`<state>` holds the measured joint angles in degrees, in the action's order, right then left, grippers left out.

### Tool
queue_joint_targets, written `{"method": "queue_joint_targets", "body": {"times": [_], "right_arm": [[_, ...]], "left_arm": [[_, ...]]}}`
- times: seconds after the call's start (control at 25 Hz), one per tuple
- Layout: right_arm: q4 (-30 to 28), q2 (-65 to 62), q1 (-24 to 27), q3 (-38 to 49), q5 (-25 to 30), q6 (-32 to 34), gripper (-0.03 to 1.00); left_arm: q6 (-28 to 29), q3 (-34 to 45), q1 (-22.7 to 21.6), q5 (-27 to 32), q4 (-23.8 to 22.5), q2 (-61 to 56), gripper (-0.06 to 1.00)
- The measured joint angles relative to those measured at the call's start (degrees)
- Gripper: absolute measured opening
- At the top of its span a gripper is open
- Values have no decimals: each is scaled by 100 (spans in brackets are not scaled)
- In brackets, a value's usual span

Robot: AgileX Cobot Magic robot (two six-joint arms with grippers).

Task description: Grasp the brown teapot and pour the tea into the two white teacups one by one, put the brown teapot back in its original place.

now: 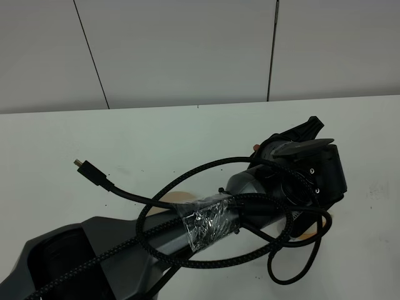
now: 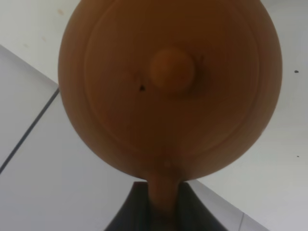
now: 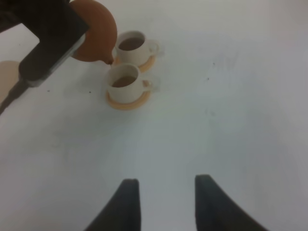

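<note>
The brown teapot (image 2: 168,82) fills the left wrist view, lid and knob facing the camera. My left gripper (image 2: 163,211) is shut on its loop handle. From the right wrist camera, the teapot (image 3: 96,29) hangs beside the two white teacups, its spout close to the rim of the nearer one. Both the far teacup (image 3: 134,44) and the near teacup (image 3: 126,84) hold dark tea and sit on orange coasters. My right gripper (image 3: 166,202) stands open over bare table, well away from the cups. In the exterior high view the left arm (image 1: 250,200) hides teapot and cups.
The pale beige trivet (image 3: 7,77) lies at the frame edge beside the teapot, and a sliver of the trivet (image 1: 178,197) shows under the left arm. A loose black cable (image 1: 100,175) loops over the white table (image 1: 187,137).
</note>
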<state>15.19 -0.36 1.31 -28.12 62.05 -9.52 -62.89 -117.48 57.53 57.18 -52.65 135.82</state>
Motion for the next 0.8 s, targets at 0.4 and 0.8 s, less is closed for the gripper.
{"method": "queue_joint_targets", "body": {"times": [0.4, 0.8], "right_arm": [[0, 0, 0, 0, 0, -5, 27], [0, 0, 0, 0, 0, 0, 27]], "left_arm": [[-92, 0, 0, -107, -22, 0, 17], [-243, 0, 0, -152, -17, 0, 17]]}}
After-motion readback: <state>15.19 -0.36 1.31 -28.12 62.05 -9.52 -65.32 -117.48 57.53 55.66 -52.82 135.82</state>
